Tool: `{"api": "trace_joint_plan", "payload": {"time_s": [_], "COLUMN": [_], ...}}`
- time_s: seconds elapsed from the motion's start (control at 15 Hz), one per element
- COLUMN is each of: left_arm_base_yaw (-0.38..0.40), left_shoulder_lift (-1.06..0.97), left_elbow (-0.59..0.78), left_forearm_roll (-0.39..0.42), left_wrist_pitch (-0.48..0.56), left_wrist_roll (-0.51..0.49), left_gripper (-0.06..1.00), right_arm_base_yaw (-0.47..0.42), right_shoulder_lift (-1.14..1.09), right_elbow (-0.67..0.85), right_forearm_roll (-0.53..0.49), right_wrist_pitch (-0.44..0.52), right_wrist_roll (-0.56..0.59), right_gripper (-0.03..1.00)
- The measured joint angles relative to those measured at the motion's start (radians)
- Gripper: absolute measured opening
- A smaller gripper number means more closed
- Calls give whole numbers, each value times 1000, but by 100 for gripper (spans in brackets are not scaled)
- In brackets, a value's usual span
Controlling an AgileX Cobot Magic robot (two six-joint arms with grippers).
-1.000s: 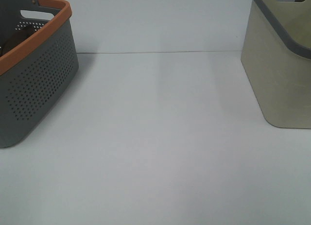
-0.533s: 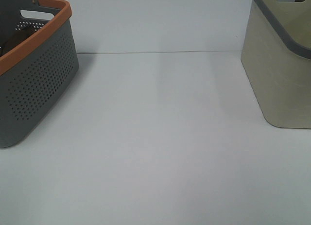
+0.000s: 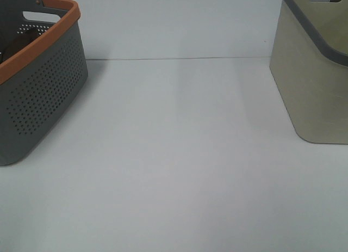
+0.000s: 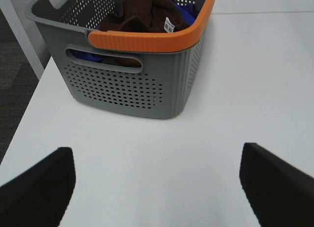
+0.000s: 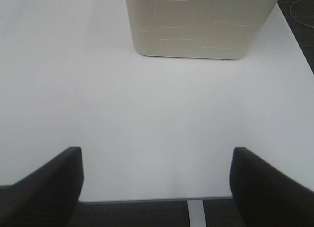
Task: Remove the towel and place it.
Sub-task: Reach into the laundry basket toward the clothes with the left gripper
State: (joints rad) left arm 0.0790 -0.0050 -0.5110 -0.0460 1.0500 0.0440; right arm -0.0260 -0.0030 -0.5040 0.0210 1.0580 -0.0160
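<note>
table (image 3: pixel 174 170): carries two containers well apart | grey basket (image 4: pixel 127 92): left side, holds the towel (image 4: pixel 144 13) bunched over a blue cloth (image 4: pixel 86 56), not yet lifted | beige bin (image 3: pixel 312 88): right side, likely drop spot, contents hidden | left claw (image 4: pixel 157 180): spread wide, empty, facing the basket, ready to reach | right claw (image 5: pixel 156 175): spread wide, empty

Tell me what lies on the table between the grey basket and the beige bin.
Nothing: the exterior high view shows only bare white table between the grey basket and the beige bin.
</note>
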Motion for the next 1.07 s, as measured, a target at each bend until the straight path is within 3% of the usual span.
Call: {"api": "trace_joint_plan", "payload": {"time_s": [0.67,1.07], "left_arm_base_yaw": [0,0], "left_shoulder_lift": [0,55], "left_elbow": [3,-109], "left_forearm_roll": [0,41], "left_wrist_pitch": [0,15], "left_wrist_roll": [26,143], "left_gripper": [86,90], "right_arm_base_yaw": [0,0], "right_shoulder_lift": [0,0], "right_elbow": [0,0], "right_forearm_roll": [0,0], "right_wrist_pitch": [0,0], "right_wrist_roll": [0,0], "right_gripper": [81,81]}}
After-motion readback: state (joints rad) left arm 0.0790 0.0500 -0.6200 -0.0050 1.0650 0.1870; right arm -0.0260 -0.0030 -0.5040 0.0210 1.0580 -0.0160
